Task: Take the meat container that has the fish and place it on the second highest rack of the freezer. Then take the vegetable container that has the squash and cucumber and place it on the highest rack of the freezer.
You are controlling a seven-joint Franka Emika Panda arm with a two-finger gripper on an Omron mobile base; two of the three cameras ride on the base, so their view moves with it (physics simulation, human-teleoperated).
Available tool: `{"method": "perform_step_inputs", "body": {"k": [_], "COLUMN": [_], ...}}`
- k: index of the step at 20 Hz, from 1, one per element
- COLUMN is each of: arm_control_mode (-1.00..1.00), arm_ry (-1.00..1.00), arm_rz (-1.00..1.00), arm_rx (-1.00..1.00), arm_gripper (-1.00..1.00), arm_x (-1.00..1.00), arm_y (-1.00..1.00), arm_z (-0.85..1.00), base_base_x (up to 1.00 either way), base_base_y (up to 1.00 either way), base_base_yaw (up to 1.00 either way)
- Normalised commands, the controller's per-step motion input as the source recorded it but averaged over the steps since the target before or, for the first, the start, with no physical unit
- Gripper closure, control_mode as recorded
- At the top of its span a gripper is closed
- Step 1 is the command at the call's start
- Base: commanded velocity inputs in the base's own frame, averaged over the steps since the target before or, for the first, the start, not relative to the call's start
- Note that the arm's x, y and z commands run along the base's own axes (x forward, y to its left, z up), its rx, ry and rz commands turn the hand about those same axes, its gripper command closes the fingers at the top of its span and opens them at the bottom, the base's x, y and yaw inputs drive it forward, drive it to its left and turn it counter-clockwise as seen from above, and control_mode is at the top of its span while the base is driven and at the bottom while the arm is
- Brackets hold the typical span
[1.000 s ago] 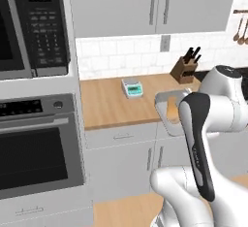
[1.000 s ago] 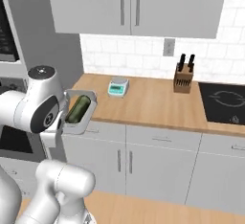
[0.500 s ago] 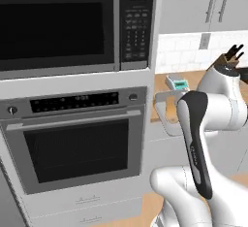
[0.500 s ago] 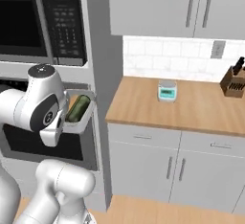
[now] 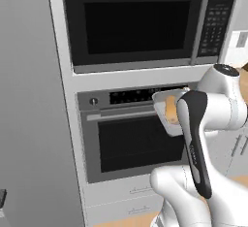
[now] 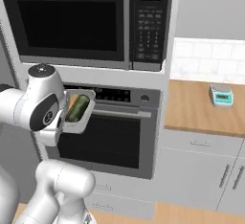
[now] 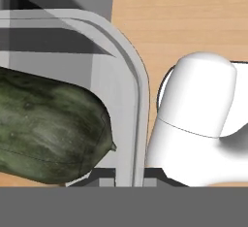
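Observation:
The vegetable container, a pale grey tray, hangs tilted in front of the oven with my gripper shut on its rim. The dark green cucumber lies inside it and looms large in the hand view as cucumber. In the left base view the orange-tan squash shows in the same container, partly behind my forearm. The meat container with the fish is out of view. No rack shows.
A black microwave sits above a built-in oven straight ahead. A tall flat grey panel stands left of them. To the right runs a wooden counter with a small teal scale on it.
The whole picture has slid right as the base turned left: counter and knife block left the middle, microwave and oven came in. The container stays in the shut gripper.

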Motion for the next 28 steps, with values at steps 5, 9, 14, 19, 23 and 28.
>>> {"method": "perform_step_inputs", "body": {"k": [5, 9, 14, 19, 23, 28], "arm_control_mode": [1.0, 1.0, 1.0, 1.0, 1.0, 1.0], "arm_ry": [0.0, 0.0, 0.0, 0.0, 0.0, 0.0], "arm_rz": [0.0, 0.0, 0.0, 0.0, 0.0, 0.0], "arm_rx": [0.0, 0.0, 0.0, 0.0, 0.0, 0.0], "arm_gripper": [1.0, 1.0, 1.0, 1.0, 1.0, 1.0], "arm_x": [0.0, 0.0, 0.0, 0.0, 0.0, 0.0], "arm_y": [0.0, 0.0, 0.0, 0.0, 0.0, 0.0], "arm_z": [0.0, 0.0, 0.0, 0.0, 0.0, 0.0], "base_base_x": [-0.01, 0.0, 0.0, 0.08, 0.26, 0.39], "base_base_y": [1.0, 1.0, 1.0, 0.98, 0.92, 0.28], "base_base_yaw": [0.04, 0.04, 0.06, 0.06, 0.06, 0.0]}}
